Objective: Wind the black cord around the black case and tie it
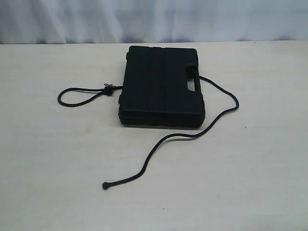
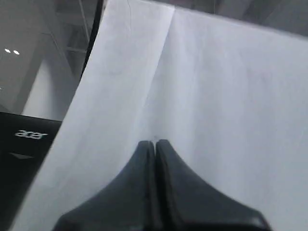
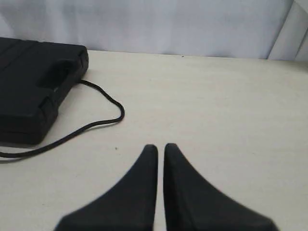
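The black case (image 1: 161, 86) lies flat on the table, handle slot toward the right. The black cord (image 1: 235, 103) leaves the case near the handle slot, curves out to the right and runs forward to its knobbed tip (image 1: 105, 186). At the case's left side sit the frayed knot (image 1: 108, 88) and the loop (image 1: 65, 103). Neither gripper shows in the exterior view. My left gripper (image 2: 155, 142) is shut and empty, facing the curtain. My right gripper (image 3: 160, 147) is shut and empty over bare table, apart from the case (image 3: 29, 82) and cord (image 3: 118, 108).
A white curtain (image 1: 154, 19) hangs behind the pale table (image 1: 48, 168). A dark Acer monitor (image 2: 29, 134) shows beside the curtain (image 2: 216, 96) in the left wrist view.
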`<state>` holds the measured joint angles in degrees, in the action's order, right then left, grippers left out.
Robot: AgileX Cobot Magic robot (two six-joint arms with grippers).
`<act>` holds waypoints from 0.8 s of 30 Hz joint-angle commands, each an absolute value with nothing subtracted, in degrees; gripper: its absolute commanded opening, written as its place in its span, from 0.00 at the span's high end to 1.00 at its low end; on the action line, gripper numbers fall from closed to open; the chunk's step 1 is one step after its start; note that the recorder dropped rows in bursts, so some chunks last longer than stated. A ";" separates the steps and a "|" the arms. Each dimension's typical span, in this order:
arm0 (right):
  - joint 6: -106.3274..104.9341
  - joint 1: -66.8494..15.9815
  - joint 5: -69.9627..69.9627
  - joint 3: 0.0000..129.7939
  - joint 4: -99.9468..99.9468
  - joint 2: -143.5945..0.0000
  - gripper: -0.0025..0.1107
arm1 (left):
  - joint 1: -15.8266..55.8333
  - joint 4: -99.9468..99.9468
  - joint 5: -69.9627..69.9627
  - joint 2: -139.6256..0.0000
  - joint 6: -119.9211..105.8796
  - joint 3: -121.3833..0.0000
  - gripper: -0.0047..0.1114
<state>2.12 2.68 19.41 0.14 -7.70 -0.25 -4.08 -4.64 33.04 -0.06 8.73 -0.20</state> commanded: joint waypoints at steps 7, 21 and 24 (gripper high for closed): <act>2.42 3.05 1.15 0.00 -16.29 0.00 0.94 | -4.30 -2.19 23.47 0.00 30.38 0.00 0.96; 43.98 3.05 -16.96 7.08 -2.62 -5.46 0.94 | -4.19 2.56 -9.59 -22.25 29.79 -29.70 0.96; 44.36 3.05 -17.24 13.28 -5.56 -10.81 0.94 | -4.19 2.56 -9.88 -30.04 29.79 -37.39 0.96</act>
<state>43.54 2.71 -17.54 10.55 -3.21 -8.42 -4.08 2.21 -8.89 -26.39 29.78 -33.69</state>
